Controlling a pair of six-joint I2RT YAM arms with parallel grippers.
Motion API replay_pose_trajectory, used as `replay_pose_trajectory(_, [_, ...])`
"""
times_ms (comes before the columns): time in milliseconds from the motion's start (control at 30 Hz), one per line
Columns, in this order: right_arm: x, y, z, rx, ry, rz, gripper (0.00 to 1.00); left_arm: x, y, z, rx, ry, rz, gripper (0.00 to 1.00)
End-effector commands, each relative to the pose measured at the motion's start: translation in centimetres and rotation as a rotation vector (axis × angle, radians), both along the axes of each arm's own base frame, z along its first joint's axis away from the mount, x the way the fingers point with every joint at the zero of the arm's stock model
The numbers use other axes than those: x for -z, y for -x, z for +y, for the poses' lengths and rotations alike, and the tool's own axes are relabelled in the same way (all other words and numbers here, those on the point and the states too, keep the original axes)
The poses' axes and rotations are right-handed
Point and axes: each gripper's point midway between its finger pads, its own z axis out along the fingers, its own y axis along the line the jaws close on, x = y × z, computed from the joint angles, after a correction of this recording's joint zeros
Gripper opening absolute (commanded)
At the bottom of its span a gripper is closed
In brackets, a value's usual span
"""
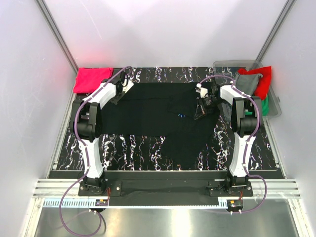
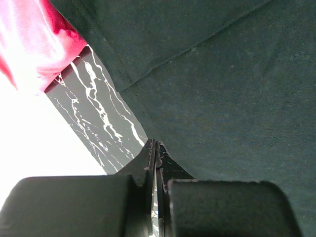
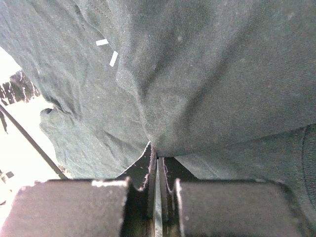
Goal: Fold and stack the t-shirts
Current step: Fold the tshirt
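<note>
Here right tool (image 3: 157,149) pinches the black t-shirt (image 1: 148,113).

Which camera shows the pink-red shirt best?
The top external view: the pink-red shirt shows nearly whole, at the far left. The left wrist view catches only a glare-washed corner; the right wrist view shows none of it.

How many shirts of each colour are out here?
black shirt: 1
pink-red shirt: 1
red shirt: 1
grey shirt: 1
green shirt: 1
Total: 5
</note>
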Motion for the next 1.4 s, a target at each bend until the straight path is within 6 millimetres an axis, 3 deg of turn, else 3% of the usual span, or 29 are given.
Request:
replay_pose_trajectory(0, [-2.9, -0.2, 1.0, 0.003, -0.05, -0.046, 0.03, -1.2, -0.6, -0.2, 0.005, 0.0, -0.047, 0.0])
replay_pose_trajectory(167, [-4.0, 0.3, 1.7, 0.028, -0.093, -0.015, 0.02, -1.4, -0.6, -0.1, 0.003, -0.004, -0.051, 0.0])
replay_pose_trajectory(533, [-4.2, 2.6, 1.2, 0.054, -0.107, 0.095, 0.01, -2.0, -0.6, 0.0, 0.009, -0.014, -0.063, 0.0])
replay_pose_trajectory(967, [-3.4, 0.7, -1.0, 0.144, -0.069, 0.109, 0.04, -2.2, -0.6, -0.1, 0.015, -0.024, -0.064, 0.0])
replay_pose_trajectory(1233, [-2.4, -0.2, -2.1, 0.139, -0.002, 0.076, 0.37, -2.1, -0.4, 0.0, 0.017, -0.033, -0.06, 0.0])
replay_pose_trajectory(1333, [-3.8, 0.1, -3.4, 0.089, 0.078, -0.03, 0.38, -2.4, -0.5, 0.2, 0.016, -0.039, -0.068, 0.0])
replay_pose_trajectory(1367, [-5.5, 0.0, -3.6, 0.073, 0.095, -0.097, 0.38, -2.4, -0.4, 0.1, 0.018, -0.039, -0.068, 0.0])
